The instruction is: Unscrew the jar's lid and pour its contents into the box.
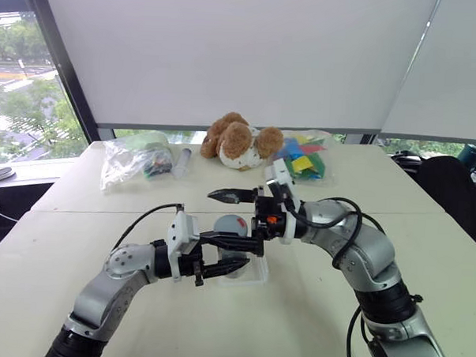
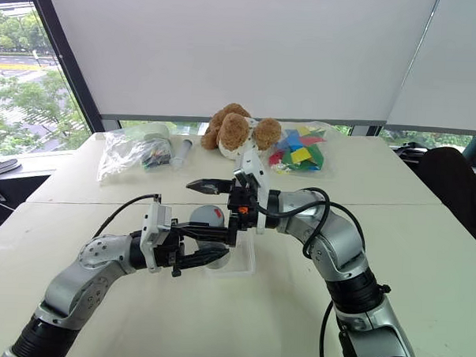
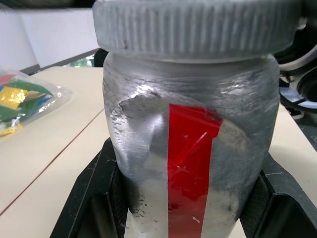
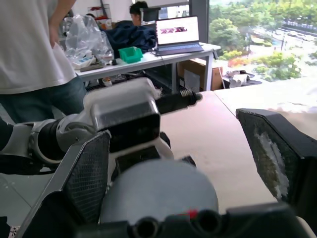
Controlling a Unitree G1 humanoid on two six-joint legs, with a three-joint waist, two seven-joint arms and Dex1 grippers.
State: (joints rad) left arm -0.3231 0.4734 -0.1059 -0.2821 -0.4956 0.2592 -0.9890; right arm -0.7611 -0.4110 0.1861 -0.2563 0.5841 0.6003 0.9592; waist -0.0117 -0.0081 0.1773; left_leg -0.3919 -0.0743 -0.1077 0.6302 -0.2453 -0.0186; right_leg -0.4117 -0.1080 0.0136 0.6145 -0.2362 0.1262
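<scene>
Right gripper (image 1: pixel 235 219) spread wide, one black finger above the lid (image 1: pixel 230 225) and one below-front, straddling but not yet pinching it. Left gripper (image 1: pixel 222 266) clamped on the jar (image 3: pixel 190 148), pads pressing both flanks of the dented silvery body with its red strip. Held above the table (image 1: pixel 61 242), over the left edge of the box (image 1: pixel 254 272), which sits at about 5 o'clock from the lid. Lid still seated on the neck, ribbed rim flush against the shoulder. No brownish bits visible in the clear tray, so nothing poured. Judged stage: jar secured, unscrewing about to begin; closing on the cap, twisting off, tipping over the tray all remain. Further out at 12 o'clock: plush dog (image 1: pixel 238 140); bag of coloured pieces (image 1: pixel 302 159) at 1 o'clock; clear bag (image 1: pixel 134 162) at 10 o'clock.
</scene>
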